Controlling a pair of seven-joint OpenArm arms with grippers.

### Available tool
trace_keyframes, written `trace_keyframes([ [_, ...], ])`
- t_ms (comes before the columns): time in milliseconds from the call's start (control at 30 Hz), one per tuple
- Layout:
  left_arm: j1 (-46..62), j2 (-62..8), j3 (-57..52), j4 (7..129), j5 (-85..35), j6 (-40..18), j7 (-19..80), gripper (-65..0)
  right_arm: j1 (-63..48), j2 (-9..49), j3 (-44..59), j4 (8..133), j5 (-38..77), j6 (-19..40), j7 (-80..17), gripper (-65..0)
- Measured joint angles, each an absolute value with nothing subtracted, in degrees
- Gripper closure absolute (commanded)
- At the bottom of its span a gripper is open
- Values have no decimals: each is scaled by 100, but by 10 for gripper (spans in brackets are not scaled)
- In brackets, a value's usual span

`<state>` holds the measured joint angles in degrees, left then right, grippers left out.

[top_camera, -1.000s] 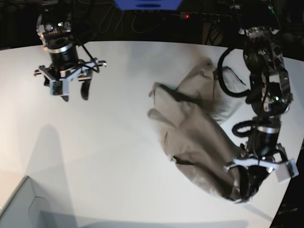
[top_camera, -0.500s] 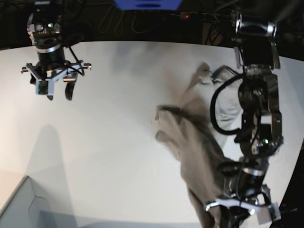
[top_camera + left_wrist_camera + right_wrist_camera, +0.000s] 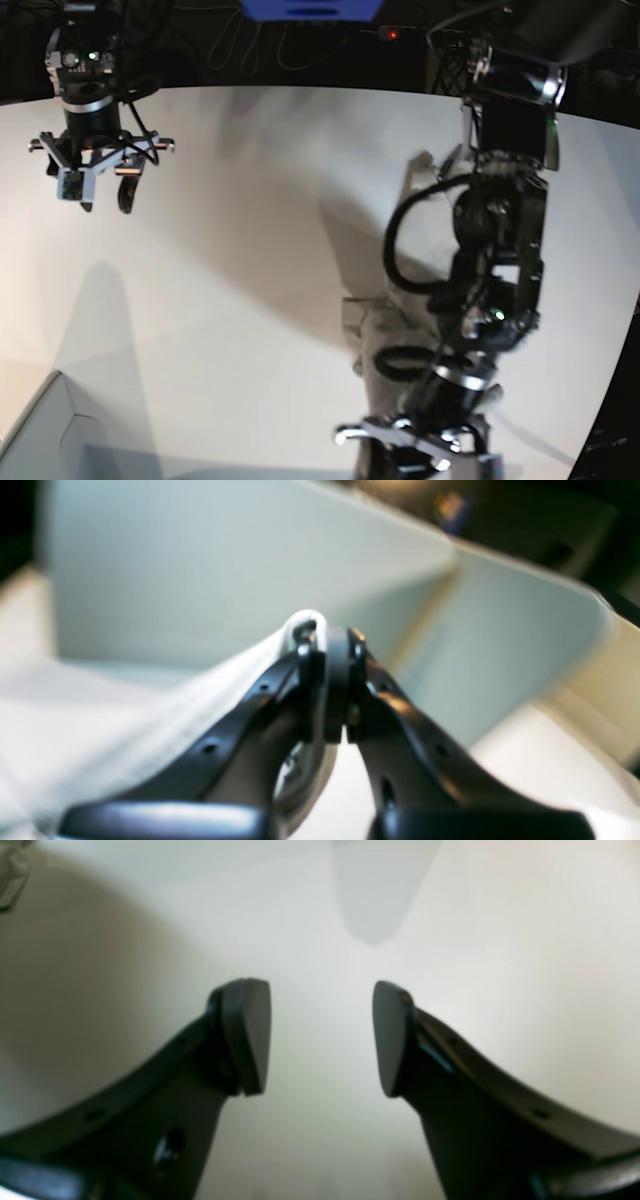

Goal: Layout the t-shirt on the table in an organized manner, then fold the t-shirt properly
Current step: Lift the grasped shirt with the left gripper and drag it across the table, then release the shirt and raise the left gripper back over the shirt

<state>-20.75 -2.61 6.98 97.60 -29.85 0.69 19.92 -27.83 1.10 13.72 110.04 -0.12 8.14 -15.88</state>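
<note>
Left gripper pinching the t-shirt at the near right of the table; right gripper idle at the far left.

The left gripper (image 3: 336,680) has its jaws pressed together on a fold of the t-shirt (image 3: 392,335), which trails from the tips in a bunched strip beneath the arm. The right gripper (image 3: 320,1037) hangs over the bare white table (image 3: 230,250), jaws spread wide apart and holding nothing. A pale grey box corner (image 3: 40,435) sits at the near left.

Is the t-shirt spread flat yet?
No. The t-shirt is bunched and hanging from the shut left pincer; the right pincer is open and empty.
</note>
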Motion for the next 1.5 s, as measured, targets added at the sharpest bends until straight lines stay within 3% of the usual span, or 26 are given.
trace_keyframes([
  [100, -1715, 82, 1079, 9671, -2985, 67, 2029, -68, -2783, 67, 1387, 11004, -16, 814, -1588, -331],
  [333, -1330, 224, 2163, 9494, -2991, 58, 1922, -410, -2842, 16, 1389, 11004, -14, 816, -1588, -332],
  [467, -1024, 5, 2305, 9413, -3022, -1, 1918, -502, -2794, 27, 1507, 11002, -14, 816, -1584, -332],
  [633, -475, -718, 1826, 9378, -3020, 67, 1905, -504, -2781, 16, 1468, 11002, -12, 816, -1588, -332],
  [933, 965, -1068, 152, 9373, -3022, 115, 1949, -504, -2589, 19, 1057, 10593, 5, 832, -1577, -332],
  [1200, 1798, -1396, 95, 9400, -3024, 108, 1959, -506, -2576, 19, 425, 10444, 3, 832, -1566, -331],
  [1500, 1986, -1396, -64, 9251, -2987, 67, 1929, -505, -2633, 30, 340, 10420, 3, 832, -1588, -331],
])
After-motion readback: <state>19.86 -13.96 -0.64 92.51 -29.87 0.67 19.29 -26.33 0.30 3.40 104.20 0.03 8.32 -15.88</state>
